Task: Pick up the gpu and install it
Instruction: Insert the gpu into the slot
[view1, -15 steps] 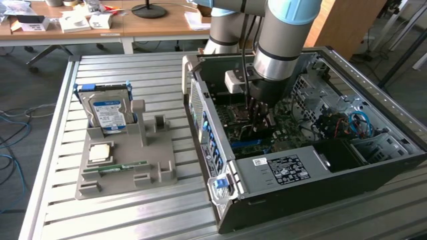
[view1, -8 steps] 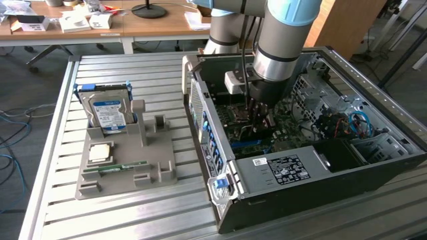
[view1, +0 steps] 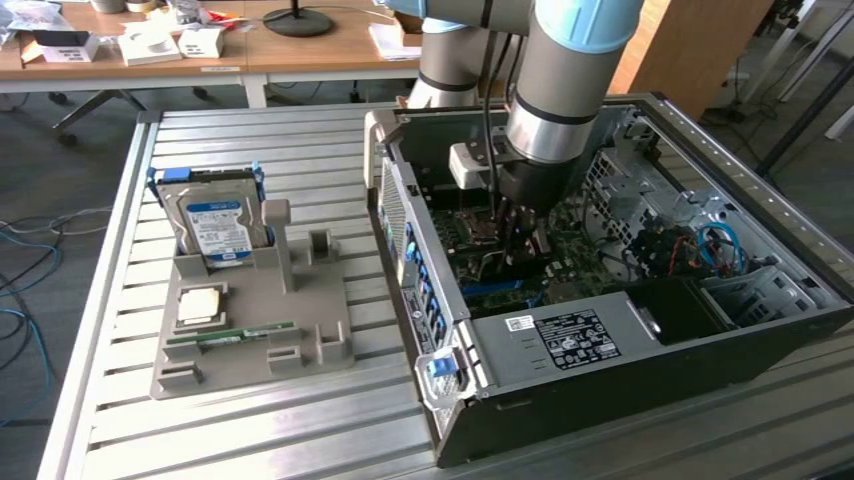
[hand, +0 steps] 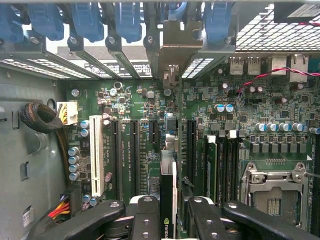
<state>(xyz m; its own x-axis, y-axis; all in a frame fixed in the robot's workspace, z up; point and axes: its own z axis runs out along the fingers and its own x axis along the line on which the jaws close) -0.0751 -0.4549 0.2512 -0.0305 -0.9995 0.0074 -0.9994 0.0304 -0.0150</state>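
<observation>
The end effector (hand: 167, 215) is closed narrowly on the gpu (hand: 168, 170), its black fingers (hand: 145, 217) pressing either side of the thin card, which stands on edge between them low in the centre of the wrist view. A small green logo sits on the card's dark edge near the bottom of that frame; the lettering beside it reads NVIDIA. The card's pale metal bracket (hand: 172, 52) reaches up to the case's rear slot openings at the top centre, among a row of blue retention clips (hand: 87, 22).

In the exterior view the end effector (view1: 514, 225) is down inside the open computer case (view1: 747, 180), in the centre of the frame, over the motherboard (view1: 587, 250). The step in hand looks like the install itself: the card is already picked up and held over the long black expansion slots (hand: 136, 150) on the green board. Whether its edge connector has begun to enter a slot I cannot tell. Seating it calls for the card to stay square to the slot and be pushed straight down, with the bracket aligned to its rear opening.

Further out, white printing on the board between the slots is too small to read. The power supply (view1: 567, 340) carries a black-and-white label, also unreadable. At the exterior view's left, a grey holder (view1: 254, 330) on the slatted surface (view1: 120, 420) keeps a hard drive (view1: 218, 232) with a blue-white label.
</observation>
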